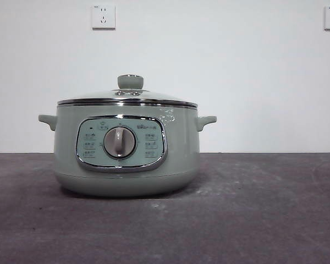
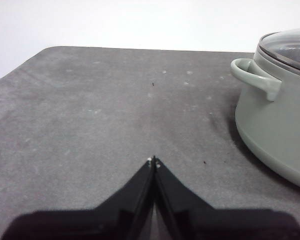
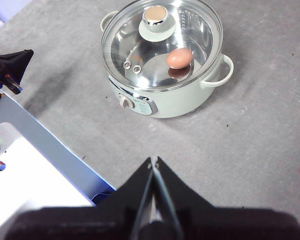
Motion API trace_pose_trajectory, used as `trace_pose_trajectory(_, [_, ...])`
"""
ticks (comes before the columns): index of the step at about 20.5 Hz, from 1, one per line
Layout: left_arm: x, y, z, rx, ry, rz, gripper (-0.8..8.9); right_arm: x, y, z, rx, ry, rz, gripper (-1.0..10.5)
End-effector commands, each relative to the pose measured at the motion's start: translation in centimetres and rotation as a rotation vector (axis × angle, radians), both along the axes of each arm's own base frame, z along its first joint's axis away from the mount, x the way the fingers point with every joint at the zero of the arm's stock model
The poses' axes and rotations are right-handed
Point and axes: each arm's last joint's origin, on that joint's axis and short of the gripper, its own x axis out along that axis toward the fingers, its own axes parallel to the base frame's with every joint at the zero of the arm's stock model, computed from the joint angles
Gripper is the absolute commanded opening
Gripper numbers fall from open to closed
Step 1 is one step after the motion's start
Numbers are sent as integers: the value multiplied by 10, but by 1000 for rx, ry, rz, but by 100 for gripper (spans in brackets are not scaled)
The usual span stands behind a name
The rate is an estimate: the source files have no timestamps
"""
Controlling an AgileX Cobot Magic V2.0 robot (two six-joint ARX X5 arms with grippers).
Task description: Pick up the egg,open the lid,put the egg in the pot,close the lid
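A: Sage green fills the middle of the front view: the pot (image 1: pixel 126 151) sits on the dark grey table (image 1: pixel 264 220), dial (image 1: pixel 119 142) facing us, a small handle out to each side.

B: And the lid (image 1: pixel 127 98) is on it, chrome rim seated all the way round, green knob (image 1: pixel 130 81) standing on top.

A: Where's the egg (image 3: pixel 179 58)? From the right wrist camera, high above, you can see it through the glass. Reddish-brown, lying inside the pot on the shiny bottom, off to one side of the knob.

B: The right gripper (image 3: pixel 153 161) hangs well above the table and clear of the pot. Its two black jaws are pressed together tip to tip, holding nothing.

A: Same on the other side. The left gripper (image 2: pixel 153 160) sits low over bare table, jaws closed to a point, nothing between them. The pot is off to its side, one handle (image 2: pixel 257 77) in plain sight, near but not touching.

B: There's a black tip at the edge of the right wrist picture, near the pot; I can't tell more about it. Two white sockets (image 1: pixel 103 17) on the wall behind.
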Motion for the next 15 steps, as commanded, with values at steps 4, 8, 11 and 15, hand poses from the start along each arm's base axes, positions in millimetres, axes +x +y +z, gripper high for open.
trace_pose_trajectory(4, [1, 0, -4, -6, 2, 6, -3, 0, -1, 0, -28, -33, 29, 1])
trace_pose_trajectory(8, [1, 0, -4, -6, 3, 6, -3, 4, -18, 19, 86, -335, -45, 1])
trace_pose_trajectory(11, [1, 0, -4, -6, 3, 6, -3, -4, -35, 3, 223, -449, -64, 1])
trace_pose_trajectory(15, [1, 0, -4, -6, 3, 6, -3, -10, -49, -59, 231, -606, -171, 1])
